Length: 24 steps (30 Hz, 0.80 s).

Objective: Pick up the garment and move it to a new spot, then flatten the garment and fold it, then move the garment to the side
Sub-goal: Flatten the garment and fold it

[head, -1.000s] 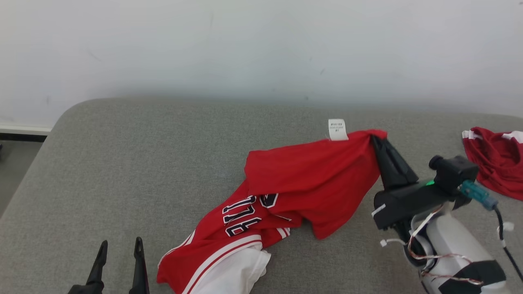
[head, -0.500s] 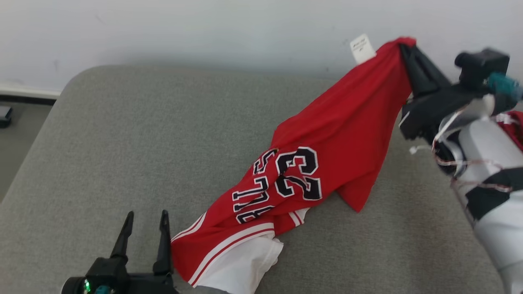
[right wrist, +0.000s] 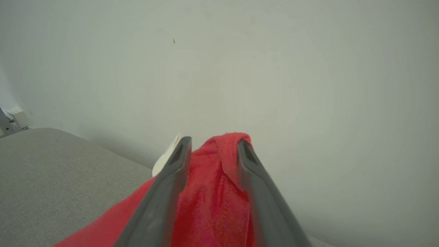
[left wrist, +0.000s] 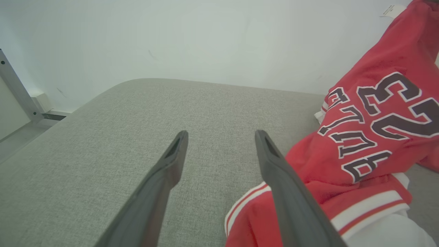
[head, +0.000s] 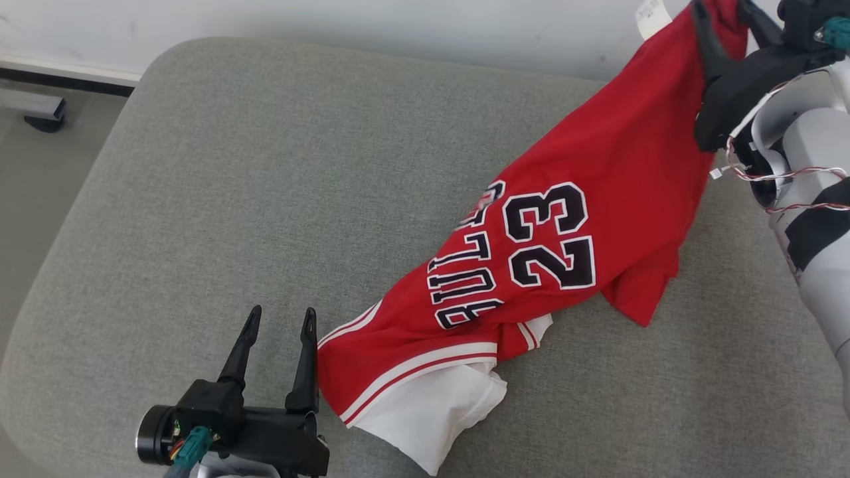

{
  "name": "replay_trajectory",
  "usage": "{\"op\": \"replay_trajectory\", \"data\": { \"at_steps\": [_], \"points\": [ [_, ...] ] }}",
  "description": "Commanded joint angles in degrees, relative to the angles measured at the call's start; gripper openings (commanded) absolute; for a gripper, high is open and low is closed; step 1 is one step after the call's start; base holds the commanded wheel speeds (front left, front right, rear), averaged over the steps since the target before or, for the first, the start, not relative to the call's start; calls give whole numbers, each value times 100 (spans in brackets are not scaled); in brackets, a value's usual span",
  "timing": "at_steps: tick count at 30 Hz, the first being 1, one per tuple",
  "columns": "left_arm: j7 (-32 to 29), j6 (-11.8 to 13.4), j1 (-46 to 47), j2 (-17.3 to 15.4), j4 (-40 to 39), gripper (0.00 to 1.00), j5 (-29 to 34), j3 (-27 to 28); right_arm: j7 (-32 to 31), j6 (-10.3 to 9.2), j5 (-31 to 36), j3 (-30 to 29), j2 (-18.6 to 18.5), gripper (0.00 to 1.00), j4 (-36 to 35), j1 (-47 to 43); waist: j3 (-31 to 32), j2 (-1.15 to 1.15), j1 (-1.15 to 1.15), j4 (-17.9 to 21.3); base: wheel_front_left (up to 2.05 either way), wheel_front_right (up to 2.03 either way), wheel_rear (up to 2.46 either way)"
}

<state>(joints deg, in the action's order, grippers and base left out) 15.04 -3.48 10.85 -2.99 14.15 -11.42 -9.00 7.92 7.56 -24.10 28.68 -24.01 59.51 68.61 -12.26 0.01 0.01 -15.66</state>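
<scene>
Garment point(head: 597, 199), a red basketball jersey, runs in a long slant across the grey cushion point(head: 265, 166). Its low end lies bunched on the cushion's near part. Its high end is lifted off the cushion at the far right corner, against the pale wall point(head: 398, 20). The black number 23 point(head: 548, 236), outlined in white, faces up over the cushion's middle right, with the lettering point(head: 465, 279) just beside it toward the cushion's centre. At the low end, red-and-white striped trim borders a white panel point(head: 431, 411) that rests on the cushion near its front edge. A white label point(head: 652, 14) sticks out of the raised end, above the cushion's far edge.

The right pincer point(head: 720, 8) is at that raised end, clear of the cushion. In the right wrist view its two fingers point(right wrist: 161, 192) stand partly apart, with a wad of the garment filling the gap and touching both. Whether they press the cloth or it only hangs between them I cannot tell.

The left pincer point(head: 281, 312) is released, its fingers wide apart and grasping nothing, low over the cushion's near left part. Its right finger lies just beside the garment's striped edge; I cannot tell if they touch.
</scene>
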Motion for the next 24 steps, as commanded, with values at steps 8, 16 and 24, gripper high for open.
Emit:
{"op": "replay_trajectory", "data": {
  "at_steps": [8,16,24],
  "points": [
    [19,56,-134,11,81,100,7,142,339,-13,-136,515,87,100,331,-34,246,-1,-1,197,0,0,0],
    [19,-47,-419,2,59,100,149,498,428,-13,-535,1085,-65,100,73,-470,626,-1,-1,674,0,0,0],
    [19,-142,-725,3,106,100,281,663,728,-13,-908,1071,-391,100,-673,-1213,986,-1,-1,1076,0,0,0]
  ]
}}
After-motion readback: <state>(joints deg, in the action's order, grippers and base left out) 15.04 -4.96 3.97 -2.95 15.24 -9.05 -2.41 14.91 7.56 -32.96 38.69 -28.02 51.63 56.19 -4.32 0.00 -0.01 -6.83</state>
